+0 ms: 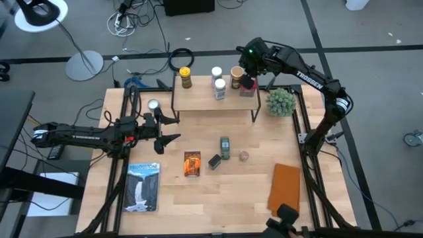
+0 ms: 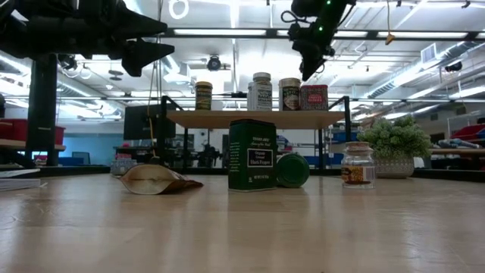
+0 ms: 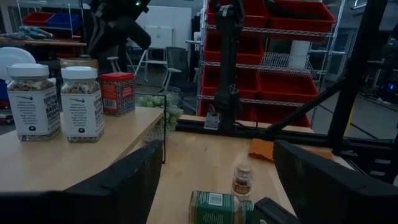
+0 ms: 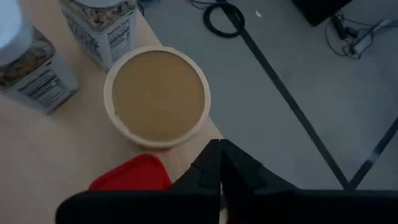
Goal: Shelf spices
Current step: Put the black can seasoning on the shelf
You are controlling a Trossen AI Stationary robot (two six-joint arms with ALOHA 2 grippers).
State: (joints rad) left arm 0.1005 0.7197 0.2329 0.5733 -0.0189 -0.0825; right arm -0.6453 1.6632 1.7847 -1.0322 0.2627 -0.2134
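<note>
Leftmost, left gripper, fingers spread wide and holding nothing, above the table beside the shelf. On the shelf: yellow-lidded jar, 2 white-lidded jars, tan-lidded jar, red tin. On the table in front: orange packet, green tin, green-lidded jar on its side, small jar. Rightmost, right gripper, fingers pressed together and gripping nothing, above the red tin.

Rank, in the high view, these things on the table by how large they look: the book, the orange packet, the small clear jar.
1. The book, clearly the largest.
2. The orange packet, much smaller than the book.
3. The small clear jar, the smallest.

All three lie on the tabletop, so nearness hardly affects this order.
</note>
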